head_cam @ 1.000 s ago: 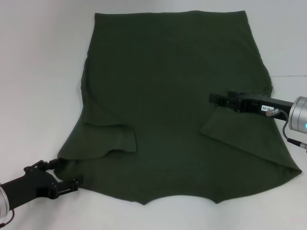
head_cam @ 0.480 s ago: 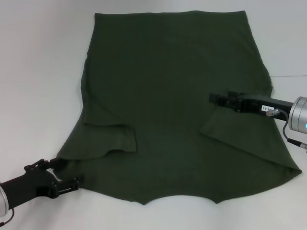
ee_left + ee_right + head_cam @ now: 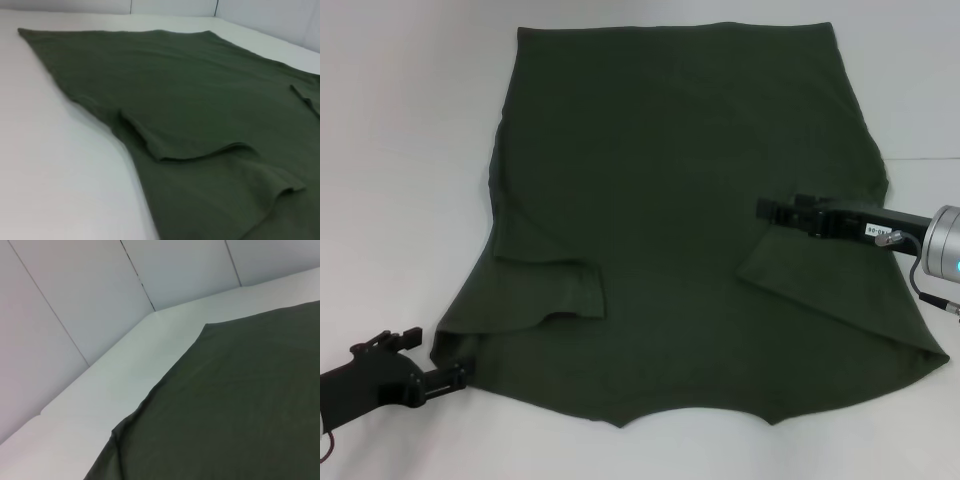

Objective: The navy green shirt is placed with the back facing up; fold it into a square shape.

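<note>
The navy green shirt (image 3: 680,180) lies flat on the white table, hem at the far side. Its left sleeve (image 3: 560,290) and right sleeve (image 3: 800,270) are folded inward onto the body. My left gripper (image 3: 440,354) is open, low at the near left, just off the shirt's near-left corner and holding nothing. My right gripper (image 3: 762,207) hovers over the shirt's right half, just above the folded right sleeve. The left wrist view shows the shirt (image 3: 200,100) with the folded left sleeve (image 3: 190,145). The right wrist view shows one far corner of the shirt (image 3: 240,405).
The white table (image 3: 400,150) has bare surface to the left and right of the shirt. Pale wall panels (image 3: 75,300) rise behind the table's far edge. A cable (image 3: 918,275) hangs by the right wrist.
My left gripper has drawn back toward the near left, off the shirt's corner. The right gripper and the shirt stay as they were.
</note>
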